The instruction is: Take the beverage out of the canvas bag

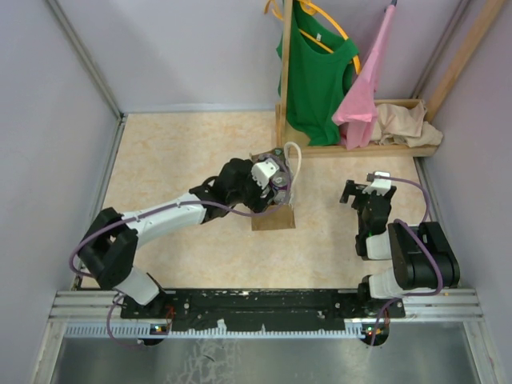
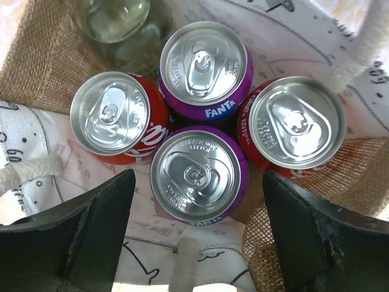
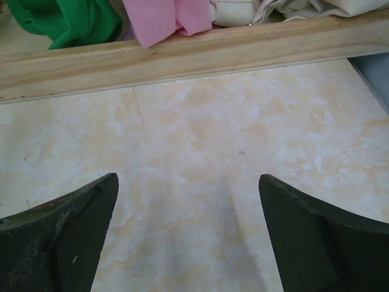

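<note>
The canvas bag [image 1: 273,217] stands upright at the table's middle, its tan weave [image 2: 36,67] and white printed lining seen from above in the left wrist view. Inside stand several beverage cans: two purple Fanta cans [image 2: 205,68] [image 2: 193,174], two red cans [image 2: 114,115] [image 2: 298,121], and a clear bottle [image 2: 113,17] at the far end. My left gripper [image 2: 199,177] hangs open just over the bag's mouth, its fingers on either side of the nearer purple can, with gaps on both sides. My right gripper [image 1: 362,193] is open over bare table to the right, holding nothing.
A wooden rack [image 1: 370,150] at the back right carries a green shirt [image 1: 318,76] and a pink garment [image 1: 364,96], with a beige cloth heap [image 1: 410,124] on its base. Cream rope handles [image 2: 363,45] arch over the bag's mouth. Walls enclose the table.
</note>
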Robot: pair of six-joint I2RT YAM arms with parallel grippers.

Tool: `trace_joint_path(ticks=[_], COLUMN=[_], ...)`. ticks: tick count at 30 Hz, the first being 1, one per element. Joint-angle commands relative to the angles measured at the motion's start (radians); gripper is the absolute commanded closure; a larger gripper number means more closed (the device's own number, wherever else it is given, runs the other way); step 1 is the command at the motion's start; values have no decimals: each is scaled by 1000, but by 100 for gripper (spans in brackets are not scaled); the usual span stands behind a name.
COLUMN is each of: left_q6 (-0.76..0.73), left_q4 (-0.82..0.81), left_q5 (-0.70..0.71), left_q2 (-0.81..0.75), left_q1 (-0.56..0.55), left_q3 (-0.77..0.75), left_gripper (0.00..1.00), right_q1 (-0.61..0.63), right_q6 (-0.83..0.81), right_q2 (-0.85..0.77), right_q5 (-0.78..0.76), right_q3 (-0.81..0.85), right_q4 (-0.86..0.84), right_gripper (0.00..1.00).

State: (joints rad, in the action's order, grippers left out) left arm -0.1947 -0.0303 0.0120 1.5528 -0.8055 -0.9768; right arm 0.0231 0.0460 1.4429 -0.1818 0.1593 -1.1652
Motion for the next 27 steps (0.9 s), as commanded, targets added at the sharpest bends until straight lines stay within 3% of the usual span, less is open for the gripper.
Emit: trace_joint_path(ticks=[1,6,12,19,27], left_q6=[12,43,66,82,89], left_q4=[223,375,538,564,607], left_q5=[15,15,37,29,25], left_q2=[58,69,131,175,208], left_q1=[-13,-14,-15,-15,-15], left_q3=[-59,-181,-332,-411,-440], left_gripper=[6,1,1,2,16], right_q1=[-1,-2,-2,-2,-2], right_q6=[1,1,1,1,0], right_q2=[-1,-1,-1,-1,-1], right_q5=[-2,-2,-2,-2,-1], right_q3=[22,22,22,22,22], right_q4=[-50,-50,-50,-50,-50], right_gripper=[1,1,1,1,1])
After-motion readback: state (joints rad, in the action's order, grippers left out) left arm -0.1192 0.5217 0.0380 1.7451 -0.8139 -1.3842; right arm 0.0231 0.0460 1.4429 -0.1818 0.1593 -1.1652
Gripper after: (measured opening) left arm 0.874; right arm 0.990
